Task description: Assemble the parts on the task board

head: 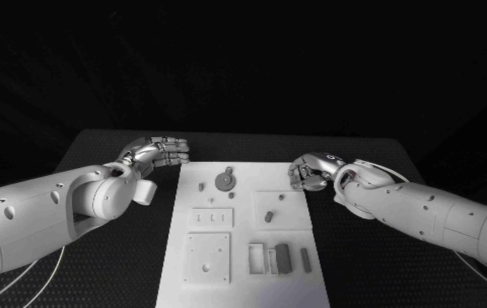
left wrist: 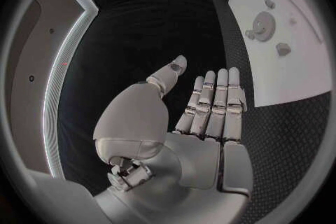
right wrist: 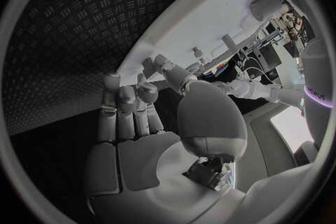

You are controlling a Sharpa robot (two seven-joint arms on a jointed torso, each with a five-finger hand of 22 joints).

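Parts [head: 225, 179] on task board [head: 243, 280] between hands; left hand [head: 157, 152] empty, fingers extended; right hand [head: 310, 171] curled, empty.

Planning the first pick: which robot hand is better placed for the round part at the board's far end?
Left, probably. The left robot hand is open beside the task board, slightly nearer the round part.

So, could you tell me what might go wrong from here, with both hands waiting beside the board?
1. The right hand sits at the board edge; a careless reach could nudge the board.
2. The parts are small, like the round disc; a grasp could slip or knock nearby pieces.
3. The left hand is off the board and must cross its edge.
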